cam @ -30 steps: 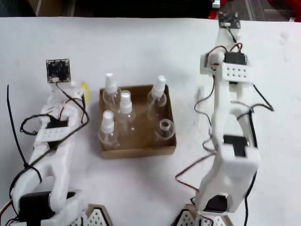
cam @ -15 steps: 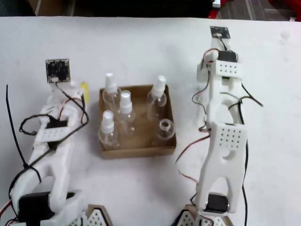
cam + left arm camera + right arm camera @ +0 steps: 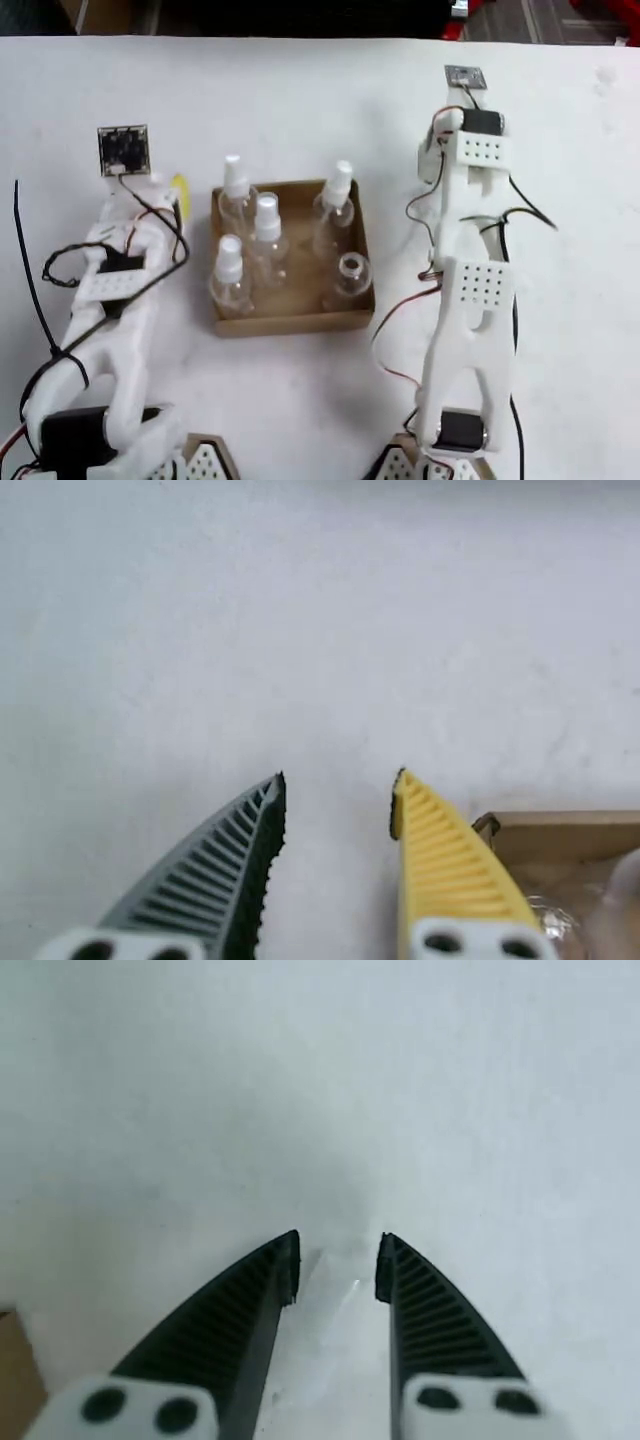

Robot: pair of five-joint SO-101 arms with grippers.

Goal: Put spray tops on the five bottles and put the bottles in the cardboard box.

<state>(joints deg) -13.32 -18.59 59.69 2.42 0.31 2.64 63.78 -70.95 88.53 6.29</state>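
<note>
My left gripper [image 3: 339, 780] hangs over bare tabletop [image 3: 300, 90] with its fingers parted. There is a clear gap between the grey finger [image 3: 215, 880] and the yellow finger [image 3: 440, 860], and nothing in it. The cardboard box [image 3: 290, 322] sits in the middle of the tabletop between my left arm [image 3: 110, 300] and right arm [image 3: 475, 300]. Its far corner on the left arm's side lies just beside the yellow finger, outside the gap.

My right gripper [image 3: 337, 1260] is out toward the far edge of the tabletop, well apart from the box. Its two black fingers [image 3: 240, 1330] are spread a little less than the left pair and hold nothing. I see a faint, clear thing against the white surface between them.

I count five bottles [image 3: 267, 245], all standing upright inside the box. Four of them wear spray tops [image 3: 235, 170]: two along the wall by the left arm, one near the middle, and one at the far corner by the right arm. The fifth, the uncapped bottle [image 3: 350, 275], stands with its neck open at the near corner by the right arm.
</note>
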